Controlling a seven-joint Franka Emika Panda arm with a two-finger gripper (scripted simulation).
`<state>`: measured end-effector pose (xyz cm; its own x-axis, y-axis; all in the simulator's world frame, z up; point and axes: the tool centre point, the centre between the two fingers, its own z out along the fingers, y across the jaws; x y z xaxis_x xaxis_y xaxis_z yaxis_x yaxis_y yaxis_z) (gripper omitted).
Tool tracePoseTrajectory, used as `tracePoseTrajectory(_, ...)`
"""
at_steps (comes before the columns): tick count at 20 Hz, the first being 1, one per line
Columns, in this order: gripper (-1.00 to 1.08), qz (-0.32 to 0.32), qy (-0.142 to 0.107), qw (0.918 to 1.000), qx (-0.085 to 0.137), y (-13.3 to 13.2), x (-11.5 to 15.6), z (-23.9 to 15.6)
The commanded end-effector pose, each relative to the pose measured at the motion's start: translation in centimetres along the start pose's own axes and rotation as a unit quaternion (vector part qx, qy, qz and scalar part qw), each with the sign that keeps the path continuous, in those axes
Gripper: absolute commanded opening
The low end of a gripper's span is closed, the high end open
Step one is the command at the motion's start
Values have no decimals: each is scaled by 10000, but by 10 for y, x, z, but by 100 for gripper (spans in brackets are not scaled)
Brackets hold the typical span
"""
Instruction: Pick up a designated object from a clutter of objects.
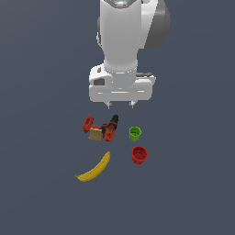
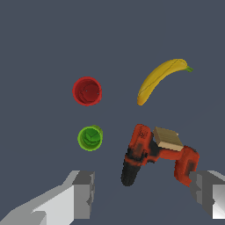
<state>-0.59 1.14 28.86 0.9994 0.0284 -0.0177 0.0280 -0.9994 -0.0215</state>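
I am hovering my gripper (image 1: 120, 106) above the bench (image 1: 41, 183), fingers (image 2: 83, 193) spread wide and holding nothing. The drill (image 1: 104, 128) is lying on its side near the middle of the bench, directly below me, with the small tan block (image 1: 95, 134) resting against its handle; the green cup (image 1: 135, 133) is sitting just beside its black nose, the red cup (image 1: 139, 154) and banana (image 1: 95, 169) farther off. I am judging the drill rigid, hard-shelled and the heaviest piece, weighted toward the battery base. I am favouring a grip across the orange body near the black nose, clear of the block.
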Motion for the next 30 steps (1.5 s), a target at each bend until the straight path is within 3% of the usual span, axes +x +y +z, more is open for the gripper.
tracePoseTrajectory(1, 68, 37, 7, 10000, 15, 1, -1, 9)
tracePoseTrajectory(14, 68, 457, 114, 9988, 132, 8, -23, 96)
tracePoseTrajectory(30, 68, 1172, 270, 9926, 138, 24, -90, 202)
